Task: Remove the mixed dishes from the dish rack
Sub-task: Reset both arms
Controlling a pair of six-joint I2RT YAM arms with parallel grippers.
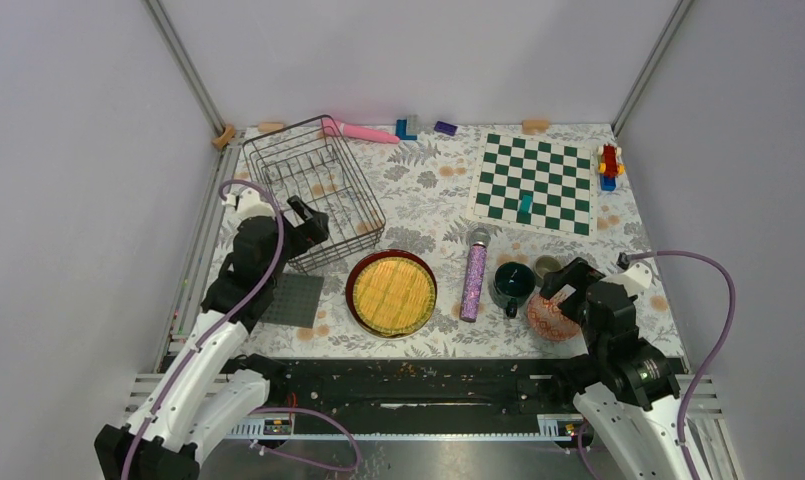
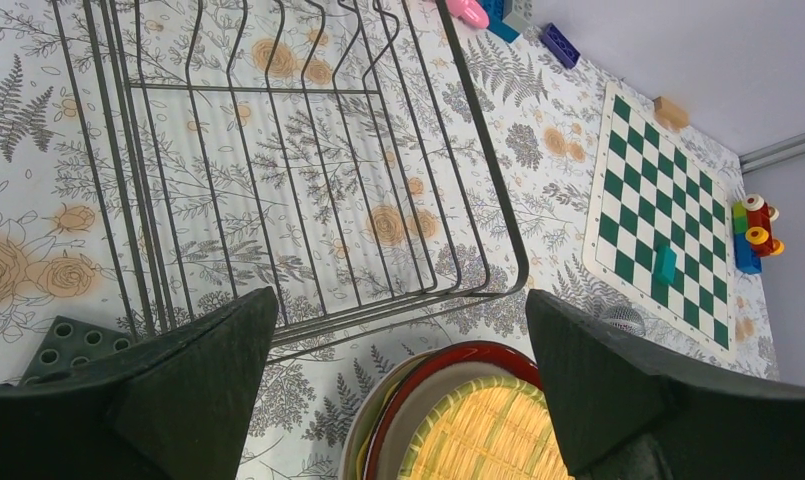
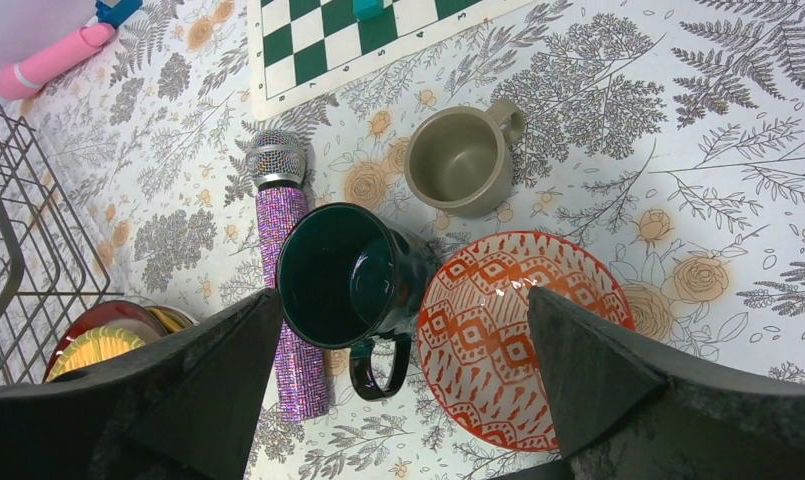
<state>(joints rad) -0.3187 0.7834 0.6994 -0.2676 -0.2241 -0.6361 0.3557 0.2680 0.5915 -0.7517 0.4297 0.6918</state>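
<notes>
The dark wire dish rack (image 1: pixel 363 200) stands empty at the back left; it also shows in the left wrist view (image 2: pixel 486 160). In front of it lies a stack of plates: the yellow woven-look plate (image 1: pixel 392 295) on top, the red-rimmed cream plate (image 2: pixel 448 365) under it, and a pale green plate's edge (image 2: pixel 358 430) below. The dark teal mug (image 3: pixel 343 275), the small greyish cup (image 3: pixel 463 160) and a red-and-white patterned bowl (image 3: pixel 518 330) stand on the table at the right. My left gripper (image 2: pixel 398 350) is open and empty over the rack's near corner. My right gripper (image 3: pixel 403 345) is open and empty above the mug and bowl.
A purple glitter cylinder (image 1: pixel 474 280) lies between the plates and the mug. A grey square mat (image 1: pixel 293 300) lies left of the plates. A chessboard (image 1: pixel 535 183) with a teal piece is at the back right. A pink object (image 1: pixel 363 132) and toy blocks (image 1: pixel 608 165) line the far edge.
</notes>
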